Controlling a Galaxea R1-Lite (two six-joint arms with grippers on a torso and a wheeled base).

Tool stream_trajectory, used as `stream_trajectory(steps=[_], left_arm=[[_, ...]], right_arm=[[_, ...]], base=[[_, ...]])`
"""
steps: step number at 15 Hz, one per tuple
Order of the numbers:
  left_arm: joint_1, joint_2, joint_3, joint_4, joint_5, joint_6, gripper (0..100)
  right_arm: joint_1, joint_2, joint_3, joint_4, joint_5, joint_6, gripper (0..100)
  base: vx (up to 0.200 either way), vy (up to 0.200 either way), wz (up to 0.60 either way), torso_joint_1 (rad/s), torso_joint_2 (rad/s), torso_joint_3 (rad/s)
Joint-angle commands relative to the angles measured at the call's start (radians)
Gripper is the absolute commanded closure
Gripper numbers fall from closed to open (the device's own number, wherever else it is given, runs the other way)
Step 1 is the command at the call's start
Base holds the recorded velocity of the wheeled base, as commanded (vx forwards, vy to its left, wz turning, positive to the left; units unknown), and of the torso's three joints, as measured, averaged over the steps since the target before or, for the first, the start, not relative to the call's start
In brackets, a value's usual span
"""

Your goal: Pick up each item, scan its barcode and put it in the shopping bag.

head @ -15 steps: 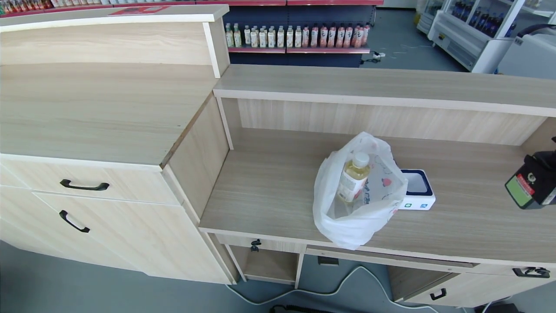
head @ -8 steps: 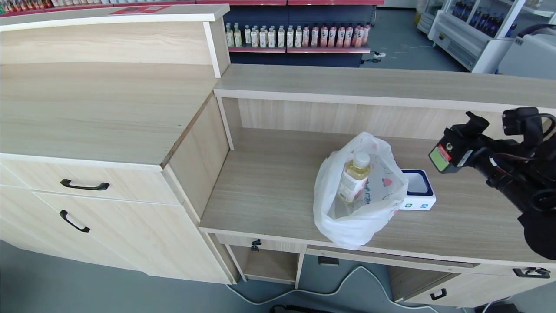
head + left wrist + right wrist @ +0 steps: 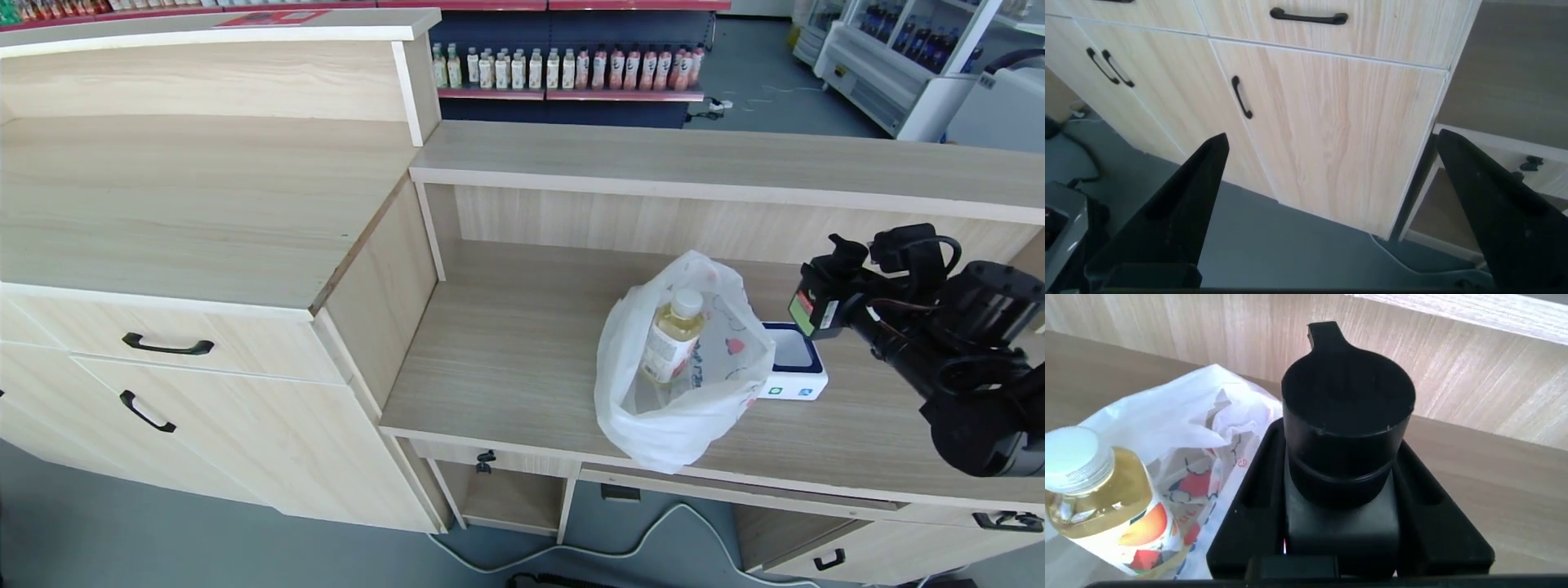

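At frame right, the right gripper (image 3: 829, 287) clamped a black canister (image 3: 815, 309) over the scanner (image 3: 796, 371); the left gripper (image 3: 1331, 139) gaped wide, empty.

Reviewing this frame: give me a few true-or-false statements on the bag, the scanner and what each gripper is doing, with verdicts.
1. The shopping bag holds a bottle of yellow drink with a white cap. True.
2. The right gripper is empty. False: it is shut on a black container, held outside the bag.
3. The scanner sits on the counter right beside the bag, on the robot's right of it. True.
4. The left gripper has its fingers shut. False: its fingers are spread open with nothing between them, facing the cabinet doors.
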Motion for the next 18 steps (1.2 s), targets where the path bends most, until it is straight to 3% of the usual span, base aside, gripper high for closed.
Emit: stream_trajectory(steps=[1,3,5,7,10,14,18], left_arm=[[-0.002,0.0,0.0,0.0,0.0,0.0,0],[-0.002,0.0,0.0,0.0,0.0,0.0,0],[0.0,0.0,0.0,0.0,0.0,0.0,0],[0.0,0.0,0.0,0.0,0.0,0.0,0],[0.0,0.0,0.0,0.0,0.0,0.0,0],[0.0,0.0,0.0,0.0,0.0,0.0,0],[0.0,0.0,0.0,0.0,0.0,0.0,0]], right_arm=[[0.027,-0.024,0.015,0.004,0.006,0.004,100],[0.065,-0.08,0.05,0.056,0.014,0.007,100],[0.131,-0.156,0.087,0.172,0.097,0.106,100],[0.187,-0.165,0.098,0.179,0.132,0.224,100],[0.265,-0.149,0.131,0.171,0.163,0.239,100],[0.276,-0.074,0.153,0.108,0.187,0.233,100],[0.223,-0.018,0.188,0.085,0.187,0.167,100]], base=[[0.0,0.0,0.0,0.0,0.0,0.0],[0.0,0.0,0.0,0.0,0.0,0.0],[0.0,0.0,0.0,0.0,0.0,0.0],[0.0,0.0,0.0,0.0,0.0,0.0],[0.0,0.0,0.0,0.0,0.0,0.0],[0.0,0.0,0.0,0.0,0.0,0.0],[0.0,0.0,0.0,0.0,0.0,0.0]])
